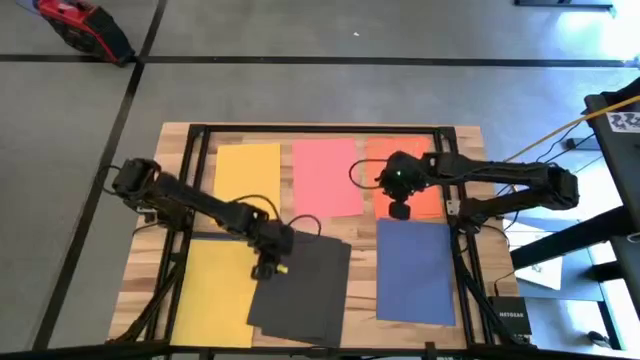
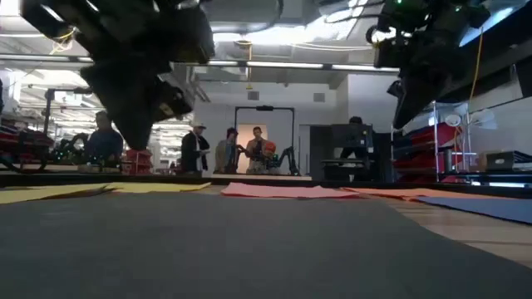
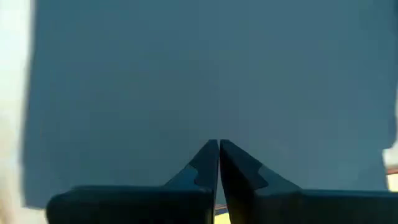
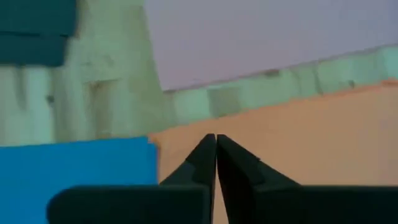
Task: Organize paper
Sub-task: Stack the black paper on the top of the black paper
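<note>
High view, my left claw (image 1: 268,268): fingers clenched together, grasping nothing, poised at the black paper's (image 1: 305,290) edge beside the lower yellow sheet (image 1: 215,290).
My right claw (image 1: 399,210): clenched too, at the orange sheet's (image 1: 425,195) near edge, dark blue sheet (image 1: 415,272) just below it.
Other paper: pink sheet (image 1: 326,177) beside my right claw; upper yellow sheet (image 1: 247,170) beyond my left.

Wooden table (image 1: 470,140): yellow (image 1: 247,170), pink (image 1: 326,177), orange (image 1: 425,200), blue (image 1: 415,272), black (image 1: 305,290) sheets.
</note>
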